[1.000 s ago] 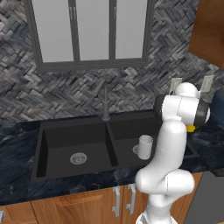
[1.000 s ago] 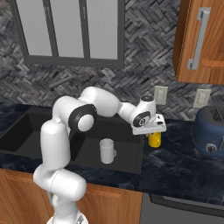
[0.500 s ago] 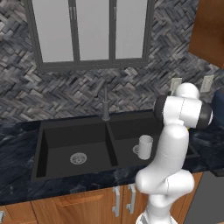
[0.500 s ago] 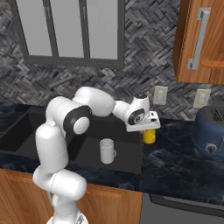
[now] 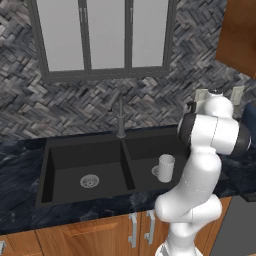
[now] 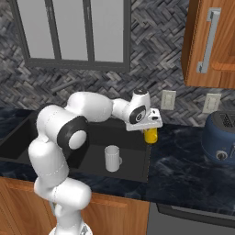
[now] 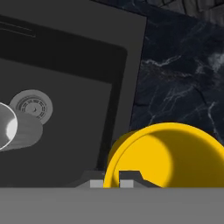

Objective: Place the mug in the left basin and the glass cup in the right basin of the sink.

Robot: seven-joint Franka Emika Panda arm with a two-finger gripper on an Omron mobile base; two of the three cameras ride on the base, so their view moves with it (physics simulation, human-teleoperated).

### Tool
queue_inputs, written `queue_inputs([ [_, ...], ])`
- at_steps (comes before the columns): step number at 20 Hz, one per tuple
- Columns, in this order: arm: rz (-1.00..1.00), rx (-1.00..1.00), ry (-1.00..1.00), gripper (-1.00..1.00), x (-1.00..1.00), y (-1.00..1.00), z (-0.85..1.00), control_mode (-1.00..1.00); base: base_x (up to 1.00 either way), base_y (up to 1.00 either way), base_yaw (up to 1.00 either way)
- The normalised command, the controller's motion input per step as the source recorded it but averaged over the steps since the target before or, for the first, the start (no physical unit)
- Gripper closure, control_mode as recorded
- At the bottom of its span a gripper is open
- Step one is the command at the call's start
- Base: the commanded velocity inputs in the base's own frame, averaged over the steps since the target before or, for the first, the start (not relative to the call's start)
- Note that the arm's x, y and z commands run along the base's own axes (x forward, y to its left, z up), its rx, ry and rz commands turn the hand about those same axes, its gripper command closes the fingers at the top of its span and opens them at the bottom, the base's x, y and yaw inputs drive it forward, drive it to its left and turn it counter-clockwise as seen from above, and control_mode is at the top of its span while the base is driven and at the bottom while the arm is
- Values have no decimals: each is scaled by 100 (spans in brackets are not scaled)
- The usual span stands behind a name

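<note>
Hand (image 6: 150,130) clamped on mug (image 6: 150,135) rim, now lifted off surface (image 6: 183,156) and moved toward sink (image 6: 137,172); cup (image 6: 111,158) sits in right basin (image 5: 145,152).

Bare left basin (image 5: 65,172); glass cup (image 6: 111,158) inside right basin (image 6: 133,158)

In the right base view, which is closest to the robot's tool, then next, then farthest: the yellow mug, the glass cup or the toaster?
1. Mug: held in the tool, above the counter's edge.
2. Glass cup: lower left, in the right basin.
3. Toaster: far right.
</note>
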Motion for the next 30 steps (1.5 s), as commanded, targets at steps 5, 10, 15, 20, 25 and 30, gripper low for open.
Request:
queue_inputs([
  [5,0,0,0,100,-34,51,3,-100,0,0,0],
  [10,0,0,0,100,-42,54,6,-100,0,0,0],
  [15,0,0,-1,100,-41,52,10,-100,0,0,0],
  [20,0,0,-2,100,-35,43,28,-100,0,0,0],
  [25,0,-2,-4,100,-23,32,48,-100,0,0,0],
  [30,0,-5,0,100,-1,38,42,-100,0,0,0],
])
